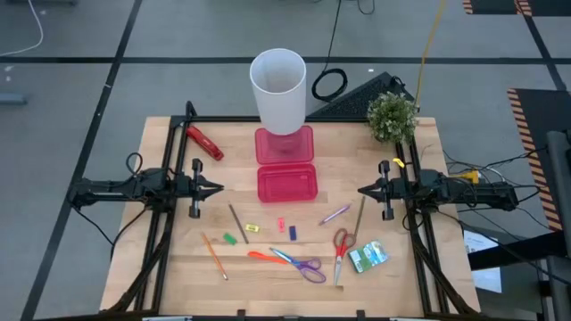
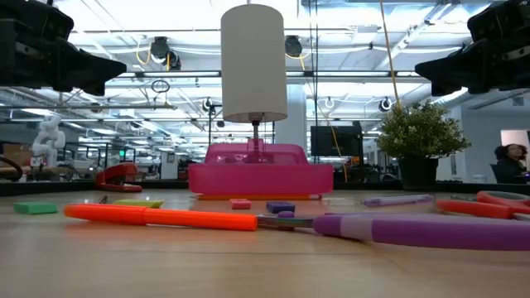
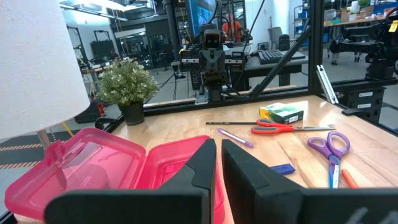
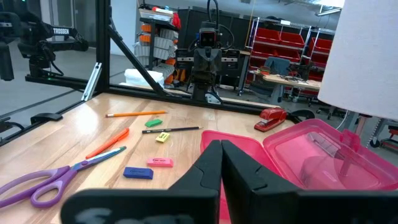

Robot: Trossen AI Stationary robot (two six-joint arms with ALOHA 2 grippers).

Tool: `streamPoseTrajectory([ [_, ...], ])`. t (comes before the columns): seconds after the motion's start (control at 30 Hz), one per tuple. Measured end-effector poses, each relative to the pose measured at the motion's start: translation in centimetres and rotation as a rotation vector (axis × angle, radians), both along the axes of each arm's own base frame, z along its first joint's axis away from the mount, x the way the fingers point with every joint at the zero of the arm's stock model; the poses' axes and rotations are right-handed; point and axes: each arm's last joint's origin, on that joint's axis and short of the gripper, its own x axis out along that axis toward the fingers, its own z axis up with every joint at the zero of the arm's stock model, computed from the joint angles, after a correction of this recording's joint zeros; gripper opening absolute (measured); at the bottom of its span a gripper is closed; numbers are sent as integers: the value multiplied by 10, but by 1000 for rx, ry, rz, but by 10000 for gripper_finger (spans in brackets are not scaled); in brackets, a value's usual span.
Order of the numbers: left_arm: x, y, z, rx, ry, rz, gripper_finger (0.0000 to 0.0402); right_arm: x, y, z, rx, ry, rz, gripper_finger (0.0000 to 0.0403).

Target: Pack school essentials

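My left end effector [image 1: 217, 188] and right end effector [image 1: 363, 190] hover with fingers pressed narrow, holding nothing, either side of the open pink case [image 1: 287, 182]. Pencils, erasers and the purple scissors [image 1: 302, 264] lie scattered on the surface [image 1: 401, 285] — nearer the front edge, between my arms.

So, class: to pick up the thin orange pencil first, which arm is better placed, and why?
Left, probably. The thin orange pencil lies on the left gripper's side of the table, while the right gripper would have to cross over the other items.
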Motion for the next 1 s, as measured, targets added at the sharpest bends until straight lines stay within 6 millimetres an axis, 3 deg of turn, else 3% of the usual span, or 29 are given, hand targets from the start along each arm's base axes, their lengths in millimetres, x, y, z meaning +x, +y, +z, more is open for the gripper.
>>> streamPoseTrajectory([
  [0.87,0,0,0,0,0,1,31,0,0,0,-3,-1,-2,0],
  [1.0,0,0,0,0,0,1,31,0,-2,7,-15,-68,-54,0],
])
